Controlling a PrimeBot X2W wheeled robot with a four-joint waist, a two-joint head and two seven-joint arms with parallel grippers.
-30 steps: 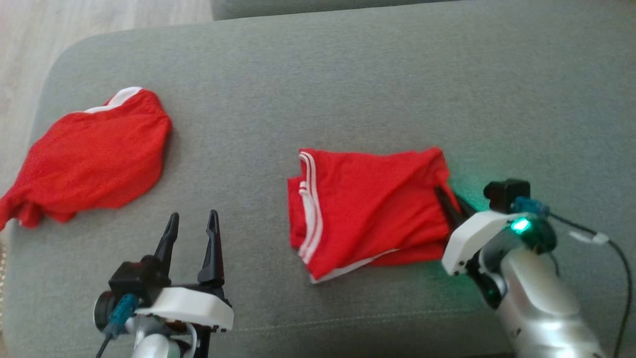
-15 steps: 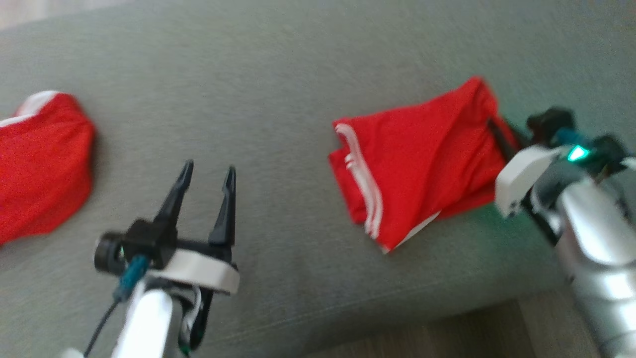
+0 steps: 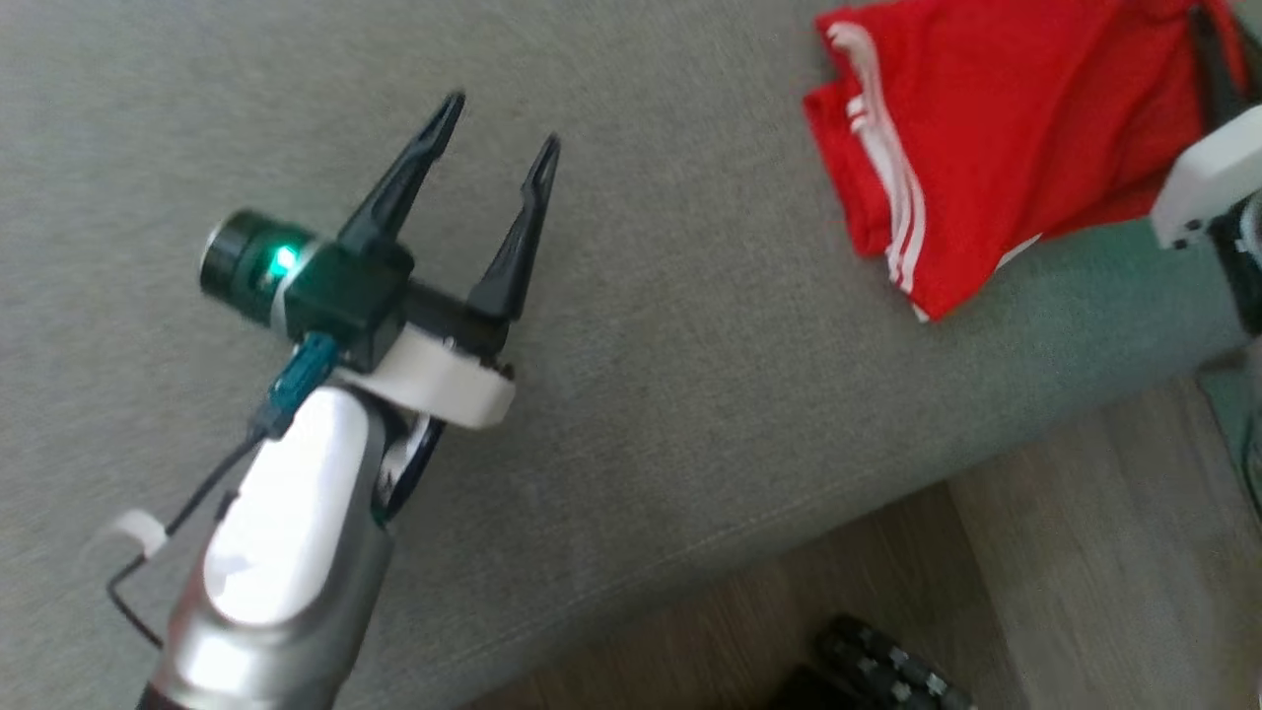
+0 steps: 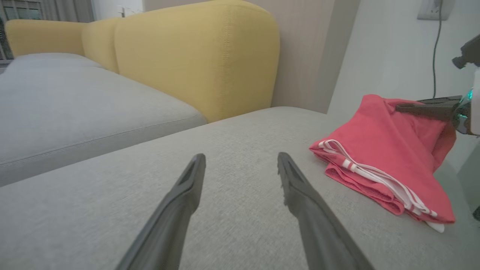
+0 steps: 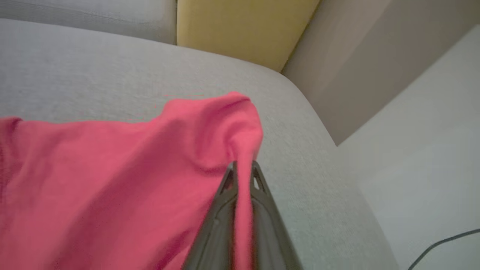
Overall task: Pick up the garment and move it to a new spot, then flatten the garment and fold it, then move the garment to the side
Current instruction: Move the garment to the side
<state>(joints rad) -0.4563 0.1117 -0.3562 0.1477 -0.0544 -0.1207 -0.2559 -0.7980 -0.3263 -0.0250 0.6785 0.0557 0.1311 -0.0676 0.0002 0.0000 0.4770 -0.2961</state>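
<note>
The garment [image 3: 1006, 128] is red with white stripes. It lies folded on the grey cushion [image 3: 690, 325] near its front edge, at the head view's upper right. My right gripper [image 5: 243, 167] is shut on a bunched corner of the garment [image 5: 112, 168], and red fabric runs between its fingers. From the left wrist view, that right gripper [image 4: 399, 108] reaches in at the top of the garment [image 4: 382, 150]. My left gripper [image 3: 501, 120] hovers open over bare cushion to the garment's left, nothing between its fingers [image 4: 187, 187].
A yellow sofa back [image 4: 195, 56] and another grey seat [image 4: 75, 101] lie beyond the cushion. Wooden floor [image 3: 1085, 552] runs along the cushion's front edge, with a dark object [image 3: 877, 671] on it. A cable [image 4: 435, 48] hangs on the wall.
The head camera has swung, so the whole picture has shifted and the other red cloth at the left has left the view. My right gripper stays shut on the garment, now nearer the cushion's front edge.
</note>
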